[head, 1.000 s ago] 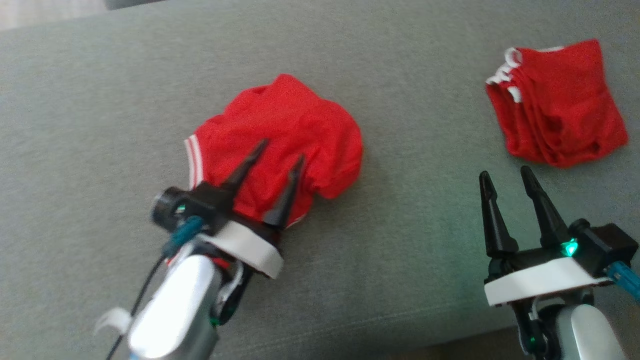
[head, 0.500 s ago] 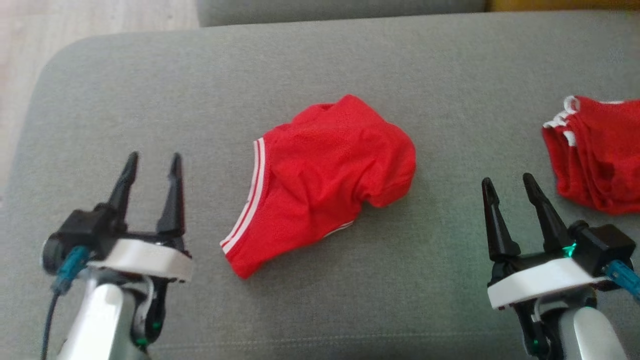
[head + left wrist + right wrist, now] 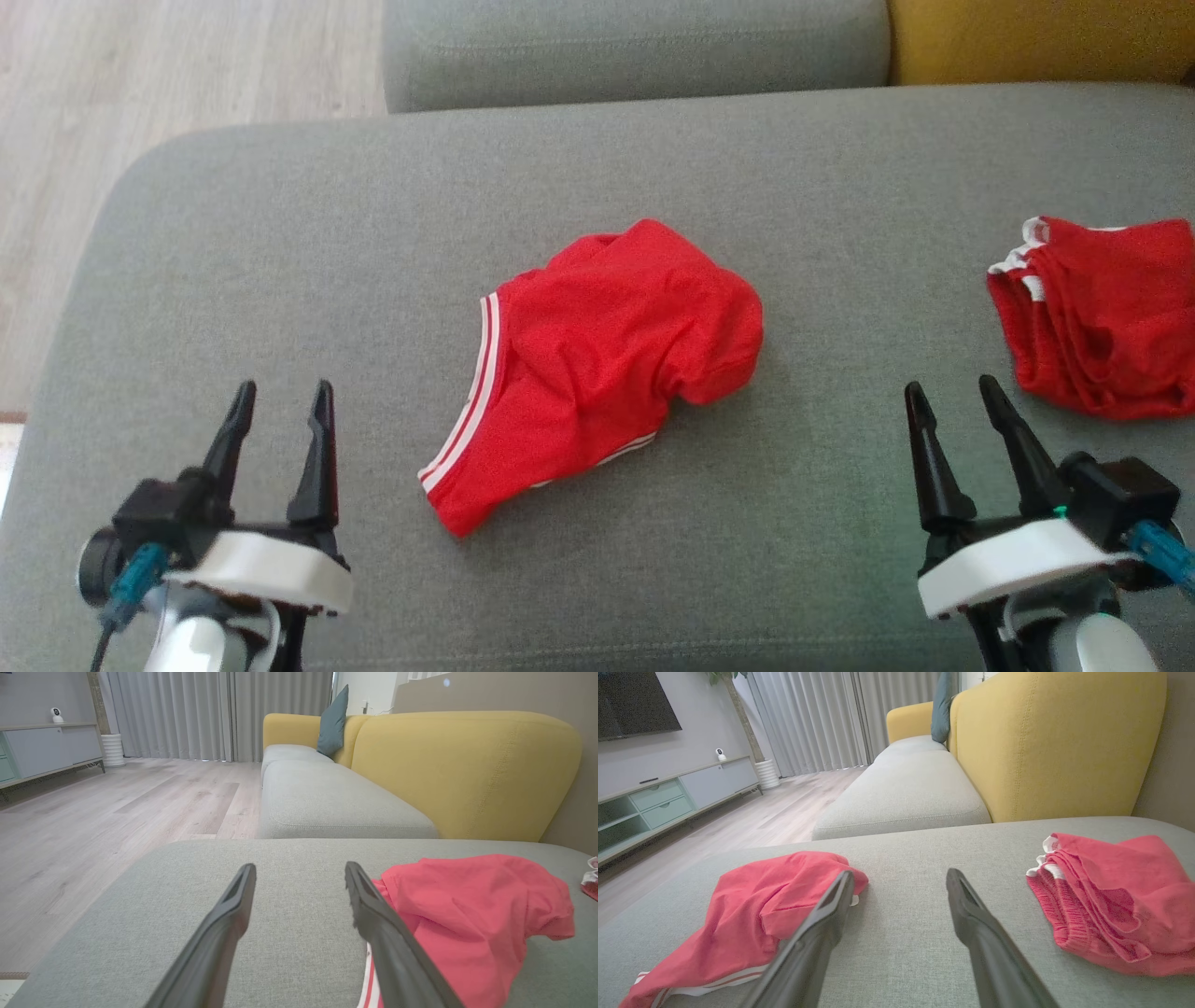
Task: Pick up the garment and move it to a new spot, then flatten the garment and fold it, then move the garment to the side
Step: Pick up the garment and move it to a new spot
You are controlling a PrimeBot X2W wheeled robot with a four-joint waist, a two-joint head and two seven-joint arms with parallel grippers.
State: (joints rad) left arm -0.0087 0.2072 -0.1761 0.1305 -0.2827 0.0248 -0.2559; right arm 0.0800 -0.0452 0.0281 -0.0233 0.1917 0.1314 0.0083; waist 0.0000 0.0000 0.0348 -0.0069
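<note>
Both grippers hang low over the grey woven sofa seat (image 3: 280, 233) with nothing in them. The left gripper (image 3: 285, 385) has its two long dark tapered fingers spread wide, and the right gripper (image 3: 948, 385) stands just as wide. The red garment (image 3: 607, 355) lies between the two pairs of jaws and a little ahead of their tips, touching neither. It is off to the right of the left jaws and well off to the left of the right jaws. It is a soft, fine-mesh cloth, loosely bunched into a rumpled mound. A double white stripe (image 3: 471, 411) runs along the hem on the side toward the left jaws. Ahead and to the right of the right jaws sits a second red garment (image 3: 1102, 317). It is stacked in flat layers, with white-edged ribbed bands showing at the end nearest those jaws. Beyond the fingertips, the left wrist view shows another grey seat cushion (image 3: 327, 802), a mustard-yellow upholstered backrest (image 3: 467, 765), a teal pillow (image 3: 332, 723), pale wood-plank flooring (image 3: 93, 826) and grey pleated curtains (image 3: 187, 714).
</note>
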